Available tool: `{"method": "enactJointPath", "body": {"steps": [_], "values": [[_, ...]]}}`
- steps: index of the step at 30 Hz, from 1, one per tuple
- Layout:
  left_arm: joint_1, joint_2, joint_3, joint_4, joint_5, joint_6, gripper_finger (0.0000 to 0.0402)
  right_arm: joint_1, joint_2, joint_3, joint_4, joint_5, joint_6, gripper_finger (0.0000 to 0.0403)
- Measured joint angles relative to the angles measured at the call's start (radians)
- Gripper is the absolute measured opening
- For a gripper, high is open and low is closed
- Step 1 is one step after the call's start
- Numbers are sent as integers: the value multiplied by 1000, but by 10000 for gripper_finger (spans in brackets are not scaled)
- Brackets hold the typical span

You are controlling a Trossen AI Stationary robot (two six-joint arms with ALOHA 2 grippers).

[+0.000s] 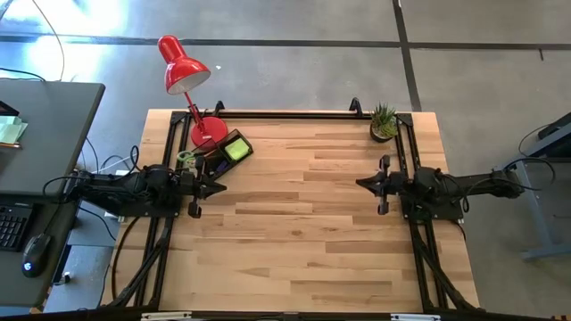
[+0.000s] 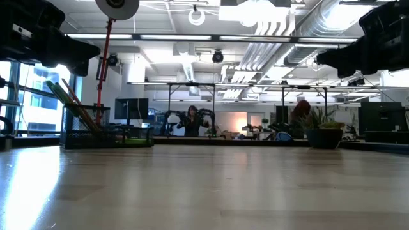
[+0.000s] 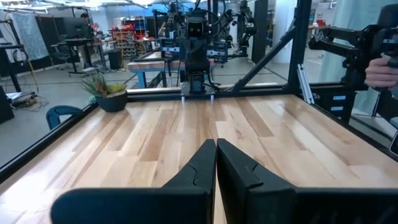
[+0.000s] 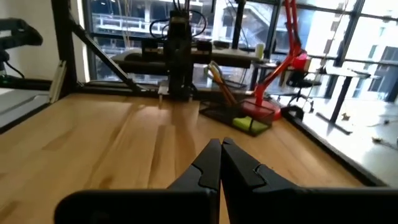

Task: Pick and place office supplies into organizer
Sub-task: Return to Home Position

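The black organizer [image 1: 223, 152] sits at the table's far left, beside the red lamp's base. In it I see the lime-green sticky-note pad [image 1: 236, 150], green-handled scissors [image 1: 186, 158] and dark pens. In the low view orange pencils [image 2: 73, 102] stand slanted in the organizer [image 2: 105, 137]; the right wrist view shows the organizer [image 4: 239, 118] with the pad [image 4: 249, 124]. My left gripper [image 1: 219, 187] hovers shut just near of the organizer, its fingers [image 3: 216, 163] closed on nothing. My right gripper [image 1: 361, 184] waits shut at the table's right side, empty [image 4: 221, 163].
A red desk lamp [image 1: 183, 67] stands at the far left corner with its round base [image 1: 207, 131] next to the organizer. A small potted plant [image 1: 384, 122] sits at the far right corner. Black rails run along the table's left, right and far edges. Bare wood spans between the grippers.
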State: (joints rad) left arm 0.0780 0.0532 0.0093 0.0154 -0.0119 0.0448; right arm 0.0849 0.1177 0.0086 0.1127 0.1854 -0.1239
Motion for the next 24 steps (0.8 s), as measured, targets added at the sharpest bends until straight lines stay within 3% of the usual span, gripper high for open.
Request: {"method": "enactJointPath", "body": {"steps": [9, 18, 24], "values": [[0, 0, 0, 0, 0, 5, 1, -30, 0, 0, -1, 31, -13, 0], [0, 0, 0, 0, 0, 7, 1, -209, 0, 0, 6, -176, 39, 0], [0, 0, 0, -1, 0, 7, 1, -196, 0, 0, -5, -221, 86, 0]]}}
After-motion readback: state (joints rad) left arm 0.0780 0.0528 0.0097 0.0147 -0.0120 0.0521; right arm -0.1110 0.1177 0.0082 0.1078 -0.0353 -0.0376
